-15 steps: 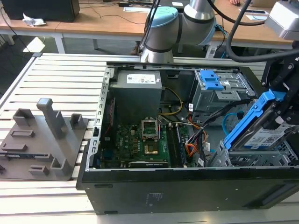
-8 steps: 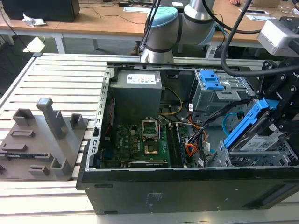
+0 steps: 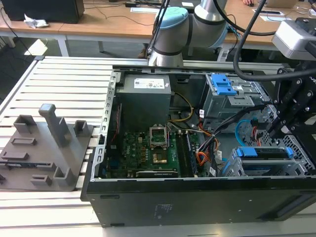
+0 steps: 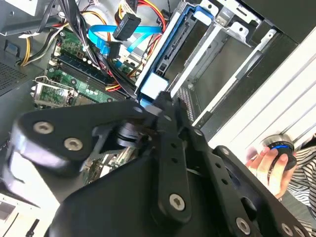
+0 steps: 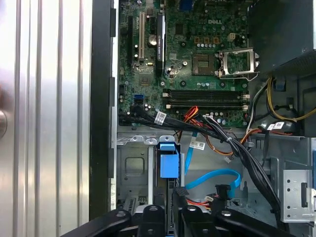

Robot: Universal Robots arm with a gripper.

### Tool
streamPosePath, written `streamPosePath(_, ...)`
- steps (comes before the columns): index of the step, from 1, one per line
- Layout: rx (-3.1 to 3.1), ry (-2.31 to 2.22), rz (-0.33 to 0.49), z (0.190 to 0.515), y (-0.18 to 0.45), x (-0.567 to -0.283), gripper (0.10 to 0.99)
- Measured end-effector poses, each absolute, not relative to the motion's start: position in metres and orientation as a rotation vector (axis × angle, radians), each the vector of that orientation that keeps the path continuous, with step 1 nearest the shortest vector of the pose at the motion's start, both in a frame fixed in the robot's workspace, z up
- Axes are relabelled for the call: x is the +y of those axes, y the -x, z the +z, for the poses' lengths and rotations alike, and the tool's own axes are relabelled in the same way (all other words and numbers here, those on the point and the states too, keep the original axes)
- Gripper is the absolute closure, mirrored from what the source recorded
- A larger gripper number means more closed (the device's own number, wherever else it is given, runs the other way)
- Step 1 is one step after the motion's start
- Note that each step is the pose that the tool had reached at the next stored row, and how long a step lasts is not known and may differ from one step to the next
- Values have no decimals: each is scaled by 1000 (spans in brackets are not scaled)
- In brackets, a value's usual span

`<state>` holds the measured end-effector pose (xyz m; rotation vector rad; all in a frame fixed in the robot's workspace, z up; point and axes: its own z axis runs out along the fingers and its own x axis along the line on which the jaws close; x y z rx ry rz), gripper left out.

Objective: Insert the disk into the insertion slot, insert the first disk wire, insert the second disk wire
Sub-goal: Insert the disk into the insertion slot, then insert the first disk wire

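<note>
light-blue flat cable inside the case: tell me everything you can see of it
The light-blue cable is a thin, flat ribbon that looks like glossy plastic. In the first wrist view it rises from beside the disk in its blue carrier, arcs over and drops to a small dark plug next to a bundle of black wires. The plug seems to hang loose. The cable's other end is hidden. In the exterior view it curls in a loop, to that view's right of the motherboard.
</note>
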<state>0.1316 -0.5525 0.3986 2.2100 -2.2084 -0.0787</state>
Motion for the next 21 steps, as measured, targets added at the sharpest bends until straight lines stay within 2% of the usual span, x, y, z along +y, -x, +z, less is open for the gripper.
streamPosePath(1, -2208, -2210, -79, 399, -132, -552, 969)
streamPosePath(2, -2208, -2210, -79, 399, -132, -552, 980)
streamPosePath(15, -2207, -2209, -81, 398, -147, -550, 980)
streamPosePath(21, -2207, -2208, -83, 397, -161, -523, 980)
